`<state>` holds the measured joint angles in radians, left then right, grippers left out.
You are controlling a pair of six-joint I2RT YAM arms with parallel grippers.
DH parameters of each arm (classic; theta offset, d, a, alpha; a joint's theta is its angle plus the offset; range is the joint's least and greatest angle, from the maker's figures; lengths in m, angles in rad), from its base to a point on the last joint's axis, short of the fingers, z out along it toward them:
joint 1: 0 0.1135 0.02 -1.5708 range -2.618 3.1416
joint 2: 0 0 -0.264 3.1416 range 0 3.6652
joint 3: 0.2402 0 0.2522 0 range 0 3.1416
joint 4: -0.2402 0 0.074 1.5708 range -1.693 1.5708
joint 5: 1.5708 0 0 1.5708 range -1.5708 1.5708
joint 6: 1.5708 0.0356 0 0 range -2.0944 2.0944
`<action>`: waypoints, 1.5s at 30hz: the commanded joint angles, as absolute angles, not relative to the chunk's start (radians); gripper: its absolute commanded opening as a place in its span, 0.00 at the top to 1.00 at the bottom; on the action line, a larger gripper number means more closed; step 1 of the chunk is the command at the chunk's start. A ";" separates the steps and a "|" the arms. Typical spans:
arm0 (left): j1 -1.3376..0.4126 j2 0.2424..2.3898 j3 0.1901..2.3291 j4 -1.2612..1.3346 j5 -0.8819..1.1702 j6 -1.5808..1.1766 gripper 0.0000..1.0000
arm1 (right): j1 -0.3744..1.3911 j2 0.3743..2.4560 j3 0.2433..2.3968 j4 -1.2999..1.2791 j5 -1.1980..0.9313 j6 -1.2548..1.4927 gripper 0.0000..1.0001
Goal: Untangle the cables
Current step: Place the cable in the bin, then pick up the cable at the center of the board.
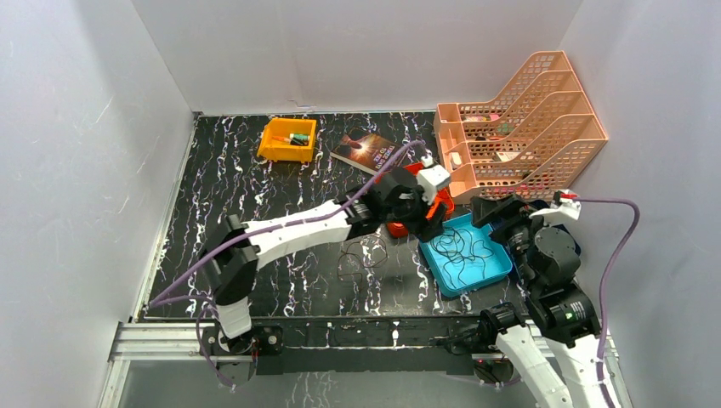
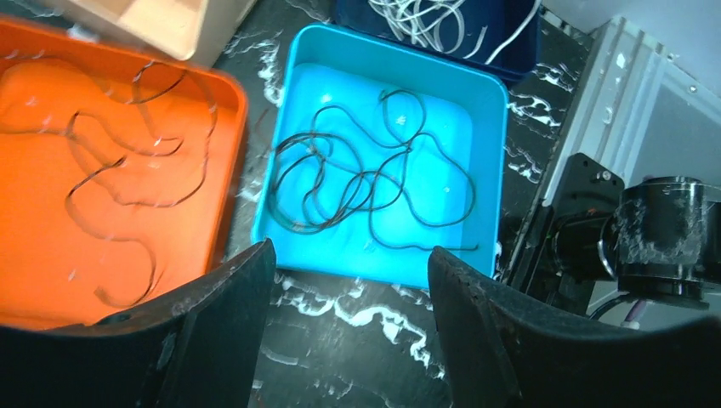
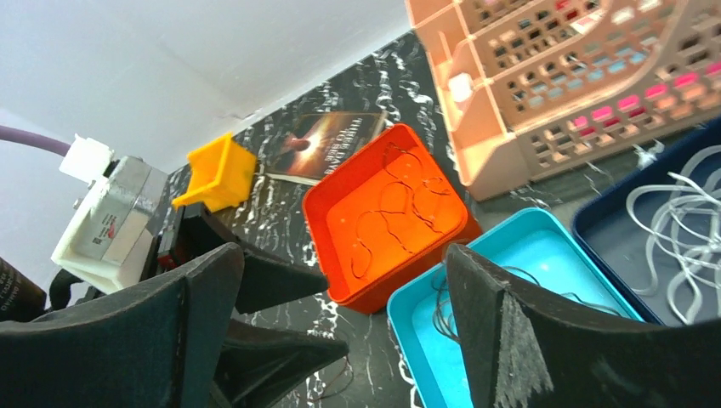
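Observation:
The cables lie apart. A dark cable is looped in the blue tray, and a thin dark one winds across the orange tray. A whitish cable fills the navy tray. Another dark cable lies loose on the table. My left gripper hovers open over the table just short of the blue tray, nothing between its fingers. My right gripper is open and empty above the blue tray's right side, facing the left gripper's fingers.
A peach file rack stands at the back right beside the trays. A yellow bin and a book sit at the back. White walls close in on three sides. The two grippers are close together over the trays.

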<state>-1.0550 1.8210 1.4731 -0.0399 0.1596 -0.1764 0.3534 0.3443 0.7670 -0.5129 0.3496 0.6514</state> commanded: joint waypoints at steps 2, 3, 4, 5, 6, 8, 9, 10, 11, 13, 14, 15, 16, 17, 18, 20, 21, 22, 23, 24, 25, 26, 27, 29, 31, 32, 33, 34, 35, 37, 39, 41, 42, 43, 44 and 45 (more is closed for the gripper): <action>-0.984 1.596 1.329 -0.062 0.055 -0.207 0.35 | 0.351 0.393 0.730 -0.313 0.176 0.566 0.02; -0.975 1.571 1.310 -0.083 0.043 -0.209 0.35 | 0.351 0.409 0.730 -0.310 0.164 0.561 0.02; -0.968 1.547 1.292 -0.103 0.027 -0.211 0.35 | 0.351 0.428 0.733 -0.314 0.149 0.557 0.02; -0.961 1.520 1.262 -0.123 0.001 -0.212 0.35 | 0.351 0.452 0.741 -0.334 0.136 0.553 0.02; -0.958 1.494 1.244 -0.139 -0.011 -0.212 0.35 | 0.351 0.474 0.749 -0.345 0.125 0.552 0.02; -0.954 1.437 1.198 -0.179 -0.046 -0.215 0.34 | 0.351 0.505 0.750 -0.354 0.093 0.531 0.02; -0.948 1.413 1.170 -0.198 -0.064 -0.220 0.34 | 0.351 0.513 0.744 -0.341 0.081 0.519 0.02; -0.947 1.388 1.157 -0.217 -0.077 -0.226 0.33 | 0.351 0.521 0.734 -0.331 0.070 0.516 0.02; -0.945 1.375 1.138 -0.235 -0.086 -0.233 0.33 | 0.351 0.528 0.724 -0.314 0.055 0.512 0.02; -0.940 1.321 1.099 -0.276 -0.101 -0.247 0.31 | 0.351 0.545 0.717 -0.294 0.044 0.507 0.02; -0.939 1.303 1.083 -0.285 -0.105 -0.255 0.31 | 0.351 0.559 0.717 -0.291 0.032 0.500 0.02; -0.938 1.286 1.067 -0.299 -0.111 -0.265 0.31 | 0.351 0.571 0.720 -0.289 0.017 0.491 0.02; -0.938 1.269 1.049 -0.308 -0.111 -0.274 0.31 | 0.351 0.586 0.724 -0.288 0.002 0.486 0.02; -0.937 1.249 1.032 -0.319 -0.112 -0.285 0.30 | 0.351 0.601 0.729 -0.289 -0.012 0.480 0.02; -0.936 1.238 1.013 -0.323 -0.113 -0.296 0.30 | 0.351 0.616 0.734 -0.290 -0.028 0.473 0.03; -0.935 1.209 0.976 -0.329 -0.110 -0.317 0.29 | 0.351 0.646 0.746 -0.296 -0.049 0.463 0.03; -0.936 1.200 0.959 -0.333 -0.107 -0.326 0.29 | 0.351 0.662 0.753 -0.304 -0.060 0.454 0.03; -0.935 1.194 0.946 -0.335 -0.104 -0.337 0.28 | 0.351 0.680 0.768 -0.316 -0.070 0.443 0.04; -0.935 1.187 0.932 -0.337 -0.101 -0.347 0.27 | 0.351 0.700 0.779 -0.330 -0.077 0.436 0.05; -0.934 1.181 0.919 -0.337 -0.095 -0.363 0.27 | 0.351 0.726 0.788 -0.340 -0.086 0.432 0.06; -0.933 1.177 0.906 -0.335 -0.089 -0.373 0.26 | 0.351 0.740 0.792 -0.342 -0.097 0.431 0.06; -0.935 1.174 0.895 -0.334 -0.083 -0.380 0.25 | 0.352 0.755 0.794 -0.340 -0.108 0.431 0.06; -0.934 1.171 0.882 -0.333 -0.082 -0.386 0.24 | 0.352 0.769 0.796 -0.338 -0.121 0.431 0.06; -0.935 1.166 0.867 -0.334 -0.088 -0.396 0.23 | 0.358 0.800 0.801 -0.337 -0.133 0.430 0.05; -0.934 1.160 0.856 -0.336 -0.090 -0.404 0.22 | 0.372 0.818 0.801 -0.327 -0.133 0.430 0.04; -0.935 1.158 0.852 -0.337 -0.090 -0.407 0.22 | 0.384 0.826 0.802 -0.323 -0.129 0.431 0.04; -0.934 1.154 0.848 -0.339 -0.091 -0.408 0.22 | 0.393 0.832 0.803 -0.320 -0.127 0.432 0.04; -0.934 1.150 0.844 -0.343 -0.093 -0.408 0.22 | 0.402 0.840 0.805 -0.318 -0.124 0.433 0.04; -0.934 1.146 0.841 -0.349 -0.098 -0.407 0.22 | 0.414 0.848 0.808 -0.318 -0.119 0.433 0.04; -0.935 1.136 0.834 -0.357 -0.107 -0.403 0.21 | 0.446 0.861 0.808 -0.311 -0.101 0.439 0.03; -0.935 1.128 0.827 -0.361 -0.106 -0.393 0.21 | 0.485 0.870 0.803 -0.301 -0.075 0.448 0.03; -0.934 1.127 0.822 -0.363 -0.096 -0.382 0.21 | 0.523 0.878 0.796 -0.290 -0.051 0.456 0.03; -0.934 1.131 0.820 -0.364 -0.087 -0.375 0.21 | 0.539 0.882 0.792 -0.280 -0.041 0.463 0.03; -0.934 1.135 0.818 -0.364 -0.080 -0.370 0.21 | 0.550 0.887 0.786 -0.275 -0.036 0.469 0.03; -0.936 1.141 0.814 -0.364 -0.077 -0.367 0.21 | 0.558 0.891 0.780 -0.268 -0.034 0.474 0.03; -0.934 1.147 0.811 -0.363 -0.076 -0.366 0.21 | 0.563 0.893 0.776 -0.262 -0.034 0.478 0.03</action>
